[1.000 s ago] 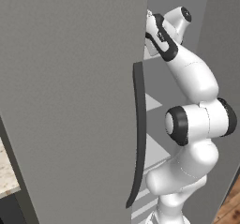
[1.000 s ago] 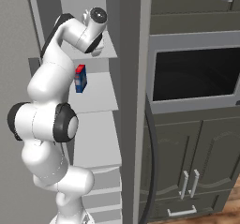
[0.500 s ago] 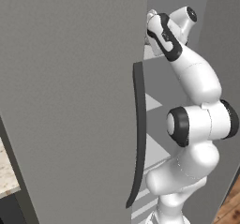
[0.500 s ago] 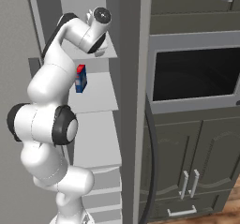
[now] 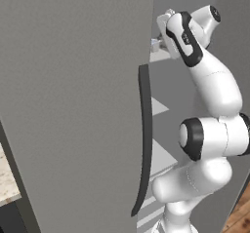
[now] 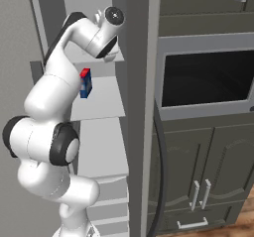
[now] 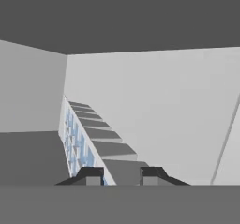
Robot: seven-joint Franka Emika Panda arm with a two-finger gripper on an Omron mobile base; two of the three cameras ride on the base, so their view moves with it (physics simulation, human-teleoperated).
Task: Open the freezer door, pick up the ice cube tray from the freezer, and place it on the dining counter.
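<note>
Freezer door [image 5: 73,105] swung open. Gripper [image 7: 122,175] reaching onto an upper freezer [image 6: 99,107] shelf, fingers clenched on the ice cube tray [image 7: 77,143], which is tilted on edge.

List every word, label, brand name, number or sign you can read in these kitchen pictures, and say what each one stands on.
None can be read.
The small red and blue box on a freezer shelf: its faces show colour only, too small for any print.
The freezer door, oven and ice cube tray: no lettering visible.
</note>
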